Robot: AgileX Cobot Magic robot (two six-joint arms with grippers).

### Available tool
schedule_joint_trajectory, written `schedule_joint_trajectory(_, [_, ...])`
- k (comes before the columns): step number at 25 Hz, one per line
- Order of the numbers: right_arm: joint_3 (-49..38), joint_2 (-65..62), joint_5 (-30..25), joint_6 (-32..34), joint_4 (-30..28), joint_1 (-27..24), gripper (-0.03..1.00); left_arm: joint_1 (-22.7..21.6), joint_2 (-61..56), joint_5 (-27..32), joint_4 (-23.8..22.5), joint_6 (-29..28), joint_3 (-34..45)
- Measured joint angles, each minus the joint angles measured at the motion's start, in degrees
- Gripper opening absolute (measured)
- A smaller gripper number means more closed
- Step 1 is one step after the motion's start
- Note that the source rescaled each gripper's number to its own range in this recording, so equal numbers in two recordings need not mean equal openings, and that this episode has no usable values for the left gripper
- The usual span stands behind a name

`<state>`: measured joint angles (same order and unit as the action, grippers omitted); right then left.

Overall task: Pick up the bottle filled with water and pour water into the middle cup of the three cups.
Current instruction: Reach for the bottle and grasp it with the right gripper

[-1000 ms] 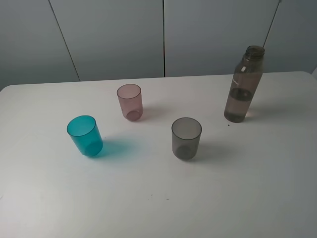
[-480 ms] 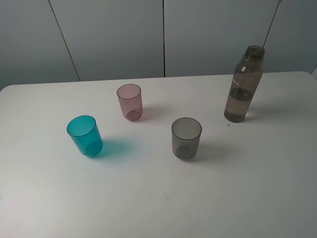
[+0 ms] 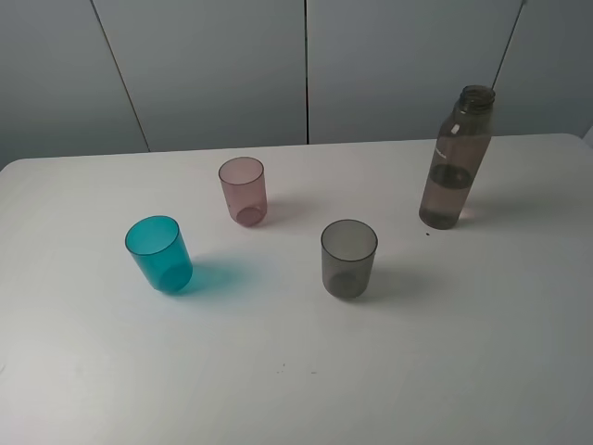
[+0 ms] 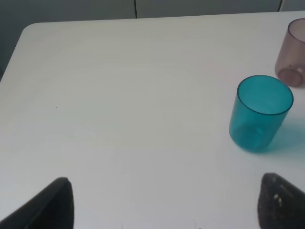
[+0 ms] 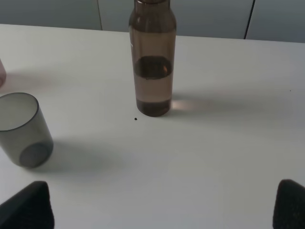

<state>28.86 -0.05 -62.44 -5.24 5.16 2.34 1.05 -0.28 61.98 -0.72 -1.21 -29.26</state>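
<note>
Nothing is done yet: the bottle [image 3: 456,162], part full of water, stands on the bench [image 3: 445,352] at the right, well apart from the pink middle cup [image 3: 243,190], and both arms sit back, with the left fingers [image 4: 52,205] and the right fingers [image 5: 28,207] wide open, holding nothing.
</note>
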Motion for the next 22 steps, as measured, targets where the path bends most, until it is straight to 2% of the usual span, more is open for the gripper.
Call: schedule_joint_trajectory(22, [0.9, 1.9, 0.3, 0.0, 0.9, 0.0, 1.0, 0.0, 0.0, 0.0, 0.0, 0.3, 0.0])
